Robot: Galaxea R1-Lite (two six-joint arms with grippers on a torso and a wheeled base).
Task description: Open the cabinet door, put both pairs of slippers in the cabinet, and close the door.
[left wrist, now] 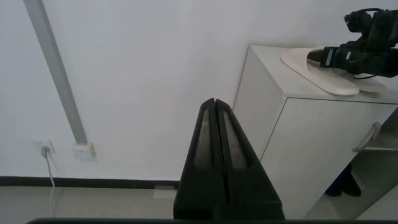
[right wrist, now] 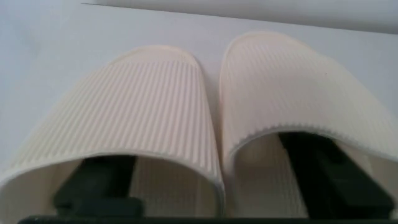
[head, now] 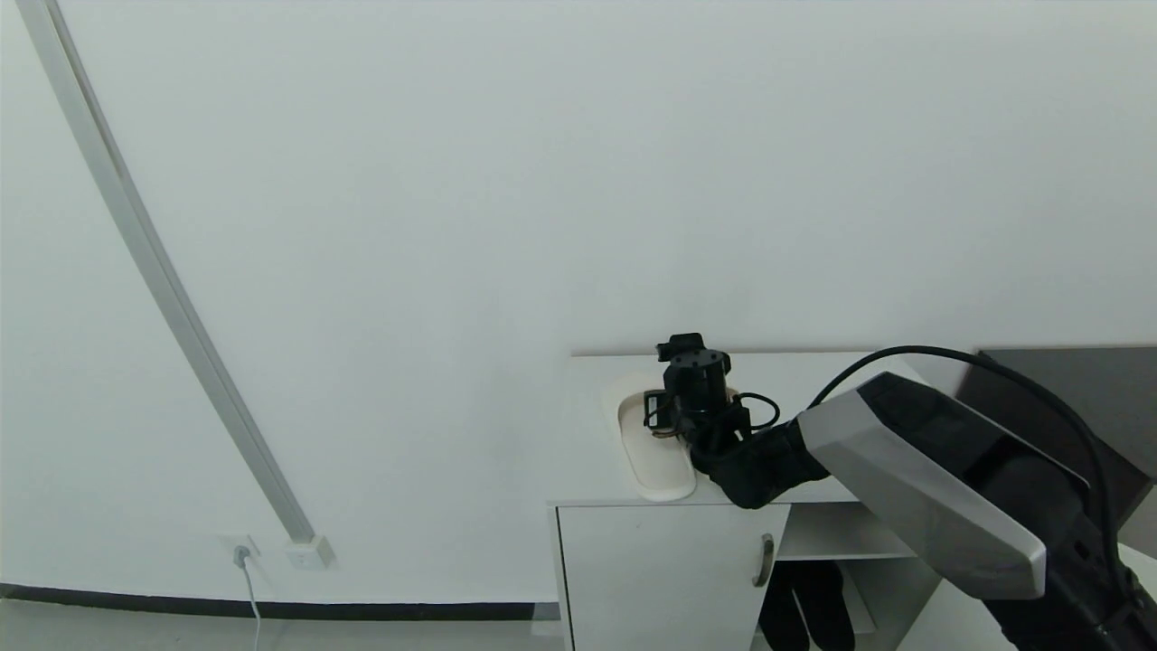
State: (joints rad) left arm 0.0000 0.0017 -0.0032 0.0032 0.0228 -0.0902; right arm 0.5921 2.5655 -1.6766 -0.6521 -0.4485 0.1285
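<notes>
A pair of cream slippers (head: 655,452) lies side by side on top of the white cabinet (head: 587,434). My right gripper (head: 664,423) is down on them and open, with one dark finger (right wrist: 93,186) inside each slipper (right wrist: 267,93) and their inner walls between the fingers. A pair of black slippers (head: 804,610) stands on the cabinet's bottom shelf, in the open right half. The left door (head: 660,570) is shut. My left gripper (left wrist: 214,143) hangs shut and empty, out in front of the cabinet's left side and higher than its top.
A dark panel (head: 1067,407) stands at the cabinet's right. A shelf (head: 841,542) crosses the open half. On the wall to the left are a grey cable duct (head: 163,271) and a socket with a plug (head: 242,553).
</notes>
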